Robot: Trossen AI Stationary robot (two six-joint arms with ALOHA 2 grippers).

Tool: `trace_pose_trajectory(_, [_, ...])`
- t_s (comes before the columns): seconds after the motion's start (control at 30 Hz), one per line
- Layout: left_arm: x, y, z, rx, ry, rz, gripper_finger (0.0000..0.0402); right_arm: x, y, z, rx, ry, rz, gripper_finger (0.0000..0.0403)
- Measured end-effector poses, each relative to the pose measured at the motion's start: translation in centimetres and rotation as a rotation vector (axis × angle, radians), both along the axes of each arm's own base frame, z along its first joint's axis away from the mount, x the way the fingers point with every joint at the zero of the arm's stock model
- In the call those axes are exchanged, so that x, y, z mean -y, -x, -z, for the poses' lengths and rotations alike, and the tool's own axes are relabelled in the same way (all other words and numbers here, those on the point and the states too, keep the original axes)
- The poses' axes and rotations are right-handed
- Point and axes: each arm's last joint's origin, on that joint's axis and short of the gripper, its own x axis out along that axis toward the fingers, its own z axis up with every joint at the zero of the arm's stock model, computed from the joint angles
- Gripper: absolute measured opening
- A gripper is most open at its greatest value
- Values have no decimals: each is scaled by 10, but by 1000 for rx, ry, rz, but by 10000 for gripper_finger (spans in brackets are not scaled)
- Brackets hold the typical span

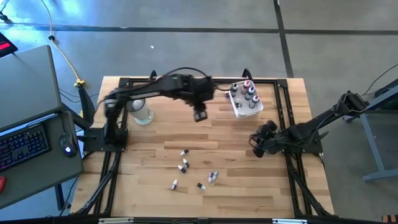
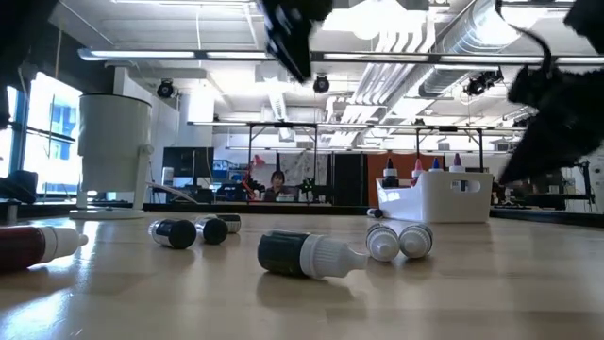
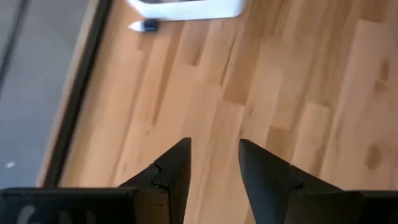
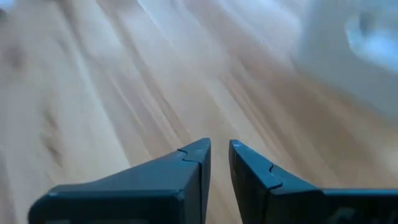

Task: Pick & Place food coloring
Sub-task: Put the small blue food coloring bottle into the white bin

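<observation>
Several tiny food coloring bottles (image 1: 185,165) lie on their sides on the wood in the near middle of the table; the low view shows them close, such as a dark white-tipped dropper (image 2: 307,255). More bottles stand upright in the white tub (image 1: 244,106) at the far right. One small bottle (image 3: 144,26) lies beside the tub. My left gripper (image 1: 200,115) hangs open above bare wood, left of the tub (image 3: 186,7), holding nothing (image 3: 214,163). My right gripper (image 1: 258,146) hovers near the tub's near side over bare wood, its fingers a narrow gap apart and empty (image 4: 219,152).
A white device (image 1: 142,113) stands on the far left of the table, near the left arm's base; it shows as a tall cylinder in the low view (image 2: 113,151). A black frame rail runs along the table's edges (image 1: 186,81). A desk with a keyboard (image 1: 25,146) stands left of the table.
</observation>
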Motion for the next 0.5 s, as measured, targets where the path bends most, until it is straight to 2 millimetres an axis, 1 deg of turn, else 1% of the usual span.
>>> trace_pose_trajectory(0.07, [16,21,-23,29,-22,-16,130,-3,-8,-8,85,56,-52,54])
trace_pose_trajectory(0.13, [33,42,-41,46,-30,-23,130,-5,-16,-17,167,124,-107,53])
trace_pose_trajectory(0.23, [56,70,-61,67,-69,-24,130,-5,-24,-30,255,254,-176,50])
trace_pose_trajectory(0.27, [63,77,-63,66,-88,-22,130,-5,-27,-34,284,294,-180,48])
trace_pose_trajectory(0.33, [75,90,-66,60,-122,-25,130,-4,-31,-40,339,313,-172,44])
trace_pose_trajectory(0.43, [89,107,-57,22,-170,-53,130,-3,-38,-42,387,300,-176,35])
trace_pose_trajectory(0.5, [96,120,-46,-2,-209,-89,130,-4,-43,-40,391,308,-184,28])
